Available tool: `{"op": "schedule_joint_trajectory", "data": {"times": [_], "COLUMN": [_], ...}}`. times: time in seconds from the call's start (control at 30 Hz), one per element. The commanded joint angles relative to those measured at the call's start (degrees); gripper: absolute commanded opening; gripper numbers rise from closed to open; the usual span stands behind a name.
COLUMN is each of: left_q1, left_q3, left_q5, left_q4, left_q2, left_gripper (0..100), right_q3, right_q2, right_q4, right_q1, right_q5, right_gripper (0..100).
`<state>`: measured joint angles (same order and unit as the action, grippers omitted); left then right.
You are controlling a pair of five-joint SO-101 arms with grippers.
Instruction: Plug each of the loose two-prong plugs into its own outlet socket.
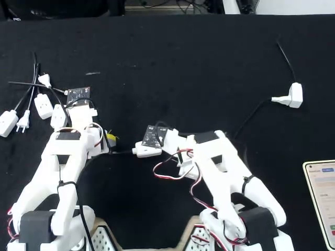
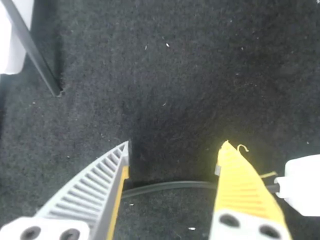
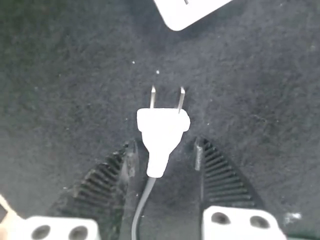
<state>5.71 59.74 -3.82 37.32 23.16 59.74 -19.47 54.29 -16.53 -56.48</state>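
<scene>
White 2-prong plug (image 3: 163, 131) lies between spread ribbed jaws of right gripper (image 3: 165, 144).

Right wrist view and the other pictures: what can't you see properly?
Right wrist view: white shape beyond the plug, cut off by the edge; socket holes unseen.
Left wrist view: white piece on the cable, cut off by the edge.
High view: far-left white blocks, too small to see socket holes.

White two-prong plug (image 3: 163, 131), flat, unplugged
</scene>
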Motion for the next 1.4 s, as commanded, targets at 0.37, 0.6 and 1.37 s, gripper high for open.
{"op": "schedule_joint_trajectory", "data": {"times": [0.37, 0.6, 1.37], "left_q1": [0.75, 0.75, 11.12], "left_q3": [-0.57, -0.57, 1.01], "left_q5": [-0.62, -0.62, -0.97], "left_q4": [-0.35, -0.35, 9.23], "left_q2": [1.93, 1.93, 23.56], "left_gripper": [28, 28, 28], "right_q3": [-4.44, -8.75, -7.34], "right_q2": [9.27, 8.13, -12.88], "right_q4": [-0.70, 6.77, -16.44], "right_q1": [0.62, 0.70, -20.57], "right_q5": [-0.18, -0.09, 26.37], "right_gripper": [9.3, 1.0, 1.0]}}
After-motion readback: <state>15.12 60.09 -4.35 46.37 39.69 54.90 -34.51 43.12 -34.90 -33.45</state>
